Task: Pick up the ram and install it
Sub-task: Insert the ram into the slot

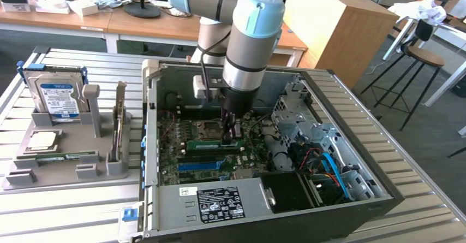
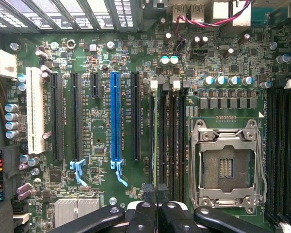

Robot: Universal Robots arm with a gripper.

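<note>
Where the open case (image 1: 368, 209) lies nearest in the exterior view, a grey power supply (image 1: 218, 202) with a black label is seen along its front edge. Just behind it the motherboard (image 1: 182, 144) is laid flat, with a white slot (image 1: 200, 165) (image 2: 115, 116) closest to the supply. Past that slot the ram (image 1: 211, 143) (image 2: 157, 141) is found standing on edge along the black memory slots, just beside the empty CPU socket (image 1: 207, 127) (image 2: 226, 167). The gripper (image 1: 231, 134) (image 2: 157, 193) is lowered straight onto the stick, and its black fingers (image 2: 149, 206) are drawn narrow, pinched on the ram's top edge at the end nearer the exterior view's right. Whether the stick is pressed fully home cannot be told. Above the gripper the arm (image 1: 251, 41) is held upright over the case. To the exterior view's left, well apart from the case, a grey holder (image 1: 65, 169) is set on the slatted table (image 1: 73, 213), and a hard drive (image 1: 58, 98) and a card (image 1: 119, 123) are kept standing in it. Farthest back, wooden desks (image 1: 145, 27) and a stool (image 1: 422, 57) are seen.
</note>
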